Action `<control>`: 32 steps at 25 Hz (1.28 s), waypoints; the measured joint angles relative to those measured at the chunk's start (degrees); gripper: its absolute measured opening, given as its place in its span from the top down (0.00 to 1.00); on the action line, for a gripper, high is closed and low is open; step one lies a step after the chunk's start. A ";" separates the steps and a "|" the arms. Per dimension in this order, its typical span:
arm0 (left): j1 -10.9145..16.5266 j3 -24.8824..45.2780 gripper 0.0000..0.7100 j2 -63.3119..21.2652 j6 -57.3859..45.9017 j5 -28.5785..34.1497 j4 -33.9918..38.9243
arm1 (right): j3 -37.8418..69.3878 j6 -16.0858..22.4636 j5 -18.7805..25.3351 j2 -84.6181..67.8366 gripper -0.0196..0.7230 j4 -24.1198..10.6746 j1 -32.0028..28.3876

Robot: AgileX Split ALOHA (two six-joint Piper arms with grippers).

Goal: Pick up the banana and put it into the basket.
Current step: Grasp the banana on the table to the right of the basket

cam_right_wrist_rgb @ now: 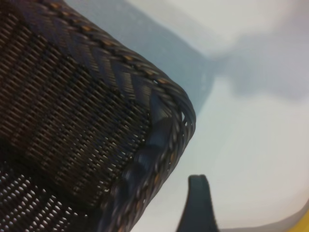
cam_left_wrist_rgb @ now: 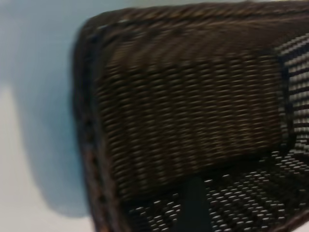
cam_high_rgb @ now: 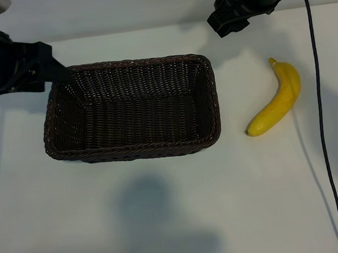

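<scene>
**Banana still outside basket**

A curved, smooth yellow banana (cam_high_rgb: 276,100) with greenish stem is seen lying on the white table (cam_high_rgb: 176,209), right of the dark woven basket (cam_high_rgb: 136,148). Left gripper (cam_high_rgb: 58,74) and right gripper (cam_high_rgb: 226,25) are spread wide, nothing held.

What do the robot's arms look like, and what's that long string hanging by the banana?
Both arms are black and blocky. The left gripper ends in a dark, wedge-shaped tip by the basket corner. The right gripper is a chunky black block. The string is a thin black cable running down the table past the banana.
</scene>
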 joint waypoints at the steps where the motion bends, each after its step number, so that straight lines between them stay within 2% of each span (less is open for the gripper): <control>1: 0.00 0.00 0.15 0.00 0.45 0.00 -0.37 | 0.00 0.00 0.00 0.00 0.21 0.00 0.00; 7: 0.00 0.00 0.15 0.00 1.56 0.00 -1.43 | 0.00 0.00 0.00 0.00 0.21 0.00 0.00; 13: -0.05 0.00 0.15 0.00 4.29 0.00 -5.21 | 0.00 1.73 0.00 0.00 0.21 0.00 0.00; 27: -0.05 0.00 0.15 0.00 5.24 1.35 -6.39 | 0.00 3.82 -1.21 0.00 0.23 -0.10 0.00; 30: -0.05 0.00 0.15 0.00 5.85 1.35 -6.39 | 0.00 7.31 0.78 0.00 0.25 -3.22 0.00; 32: -0.05 0.00 0.15 0.00 5.96 1.35 -6.39 | 0.00 10.82 2.84 0.00 0.24 -8.82 0.07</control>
